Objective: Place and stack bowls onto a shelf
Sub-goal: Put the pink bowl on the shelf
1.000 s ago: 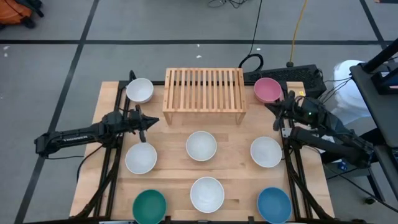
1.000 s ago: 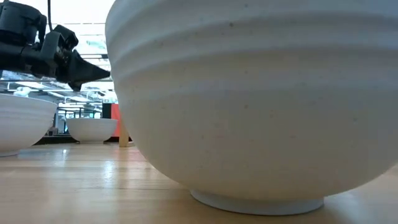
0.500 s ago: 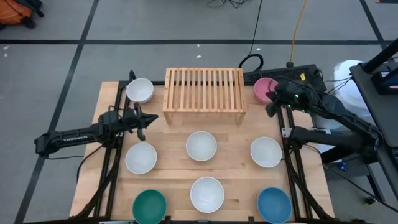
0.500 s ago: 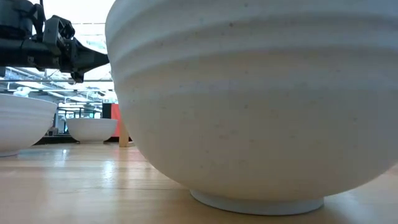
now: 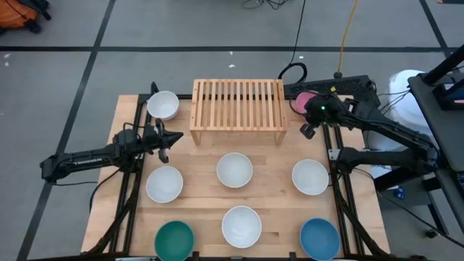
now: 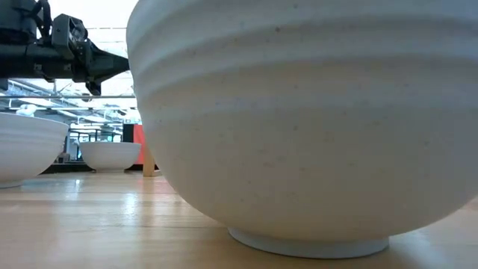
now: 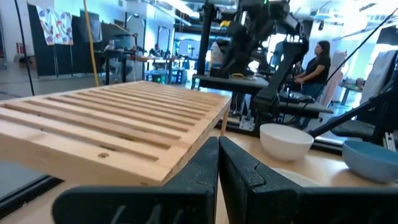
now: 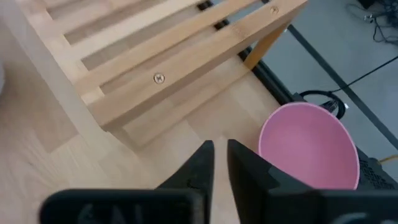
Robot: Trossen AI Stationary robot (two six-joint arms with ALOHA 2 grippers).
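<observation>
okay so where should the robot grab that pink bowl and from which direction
By the rim of the pink bowl, from above: it sits upright and open, beside the shelf, so one finger can go inside the wall and one outside. The right gripper is already over it, nearly shut, and would need opening.

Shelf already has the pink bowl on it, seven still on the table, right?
No. The shelf is bare in the high view; the pink bowl sits on the table beside it, under the right gripper. All eight are on the table.

Pink bowl (image 8: 309,146) beside shelf (image 8: 155,56)
</observation>
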